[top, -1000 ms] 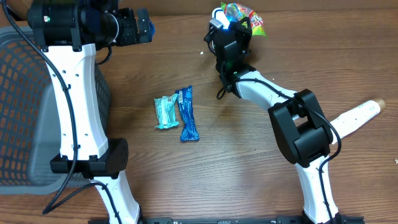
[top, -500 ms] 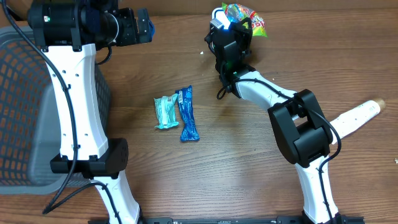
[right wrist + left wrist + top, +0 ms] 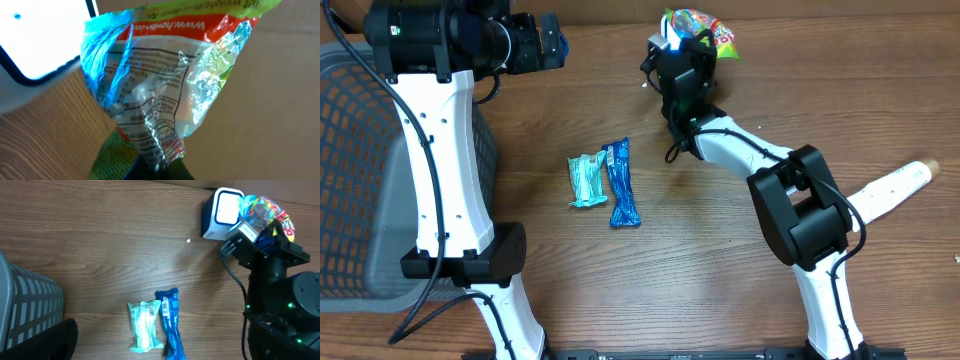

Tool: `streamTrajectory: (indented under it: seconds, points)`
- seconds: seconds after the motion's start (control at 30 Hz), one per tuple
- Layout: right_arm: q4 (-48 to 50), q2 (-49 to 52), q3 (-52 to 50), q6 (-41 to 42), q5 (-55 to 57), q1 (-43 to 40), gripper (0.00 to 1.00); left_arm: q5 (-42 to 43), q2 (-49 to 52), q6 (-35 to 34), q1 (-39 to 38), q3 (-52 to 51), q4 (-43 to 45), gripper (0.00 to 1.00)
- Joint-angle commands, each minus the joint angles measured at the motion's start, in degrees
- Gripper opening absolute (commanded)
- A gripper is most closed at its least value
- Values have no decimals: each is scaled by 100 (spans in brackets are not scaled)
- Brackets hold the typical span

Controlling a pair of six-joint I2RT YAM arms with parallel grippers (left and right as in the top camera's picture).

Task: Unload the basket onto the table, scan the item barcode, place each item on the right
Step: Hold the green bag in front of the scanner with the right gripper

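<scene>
Your right fingers [image 3: 182, 175] pinch one bunched end of the candy bag [image 3: 160, 75], held just beside the scanner [image 3: 222, 207] at the desk's [image 3: 720, 260] far edge, left fingers [image 3: 552, 42] spread and empty; judged light, limp, slippery film, so grip its sealed edge, clear of the print.

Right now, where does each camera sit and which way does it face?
Overhead: above the table, facing straight down; left arm, right arm show.
Left wrist: raised, facing down at teal packet, blue packet, scanner, right arm.
Right wrist: facing candy bag up close, scanner behind; right gripper at bottom edge.
Both wrist views share candy bag, scanner.
</scene>
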Motion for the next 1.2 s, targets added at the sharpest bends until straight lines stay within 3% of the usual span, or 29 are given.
streamTrajectory:
  seconds: [0.0, 1.17]
  points:
    - [238, -24, 105, 0, -234, 63, 4, 46, -105, 66, -39, 2, 7, 100]
    - [857, 168, 105, -17, -514, -275, 4, 46, -105, 66, -39, 2, 7, 100]
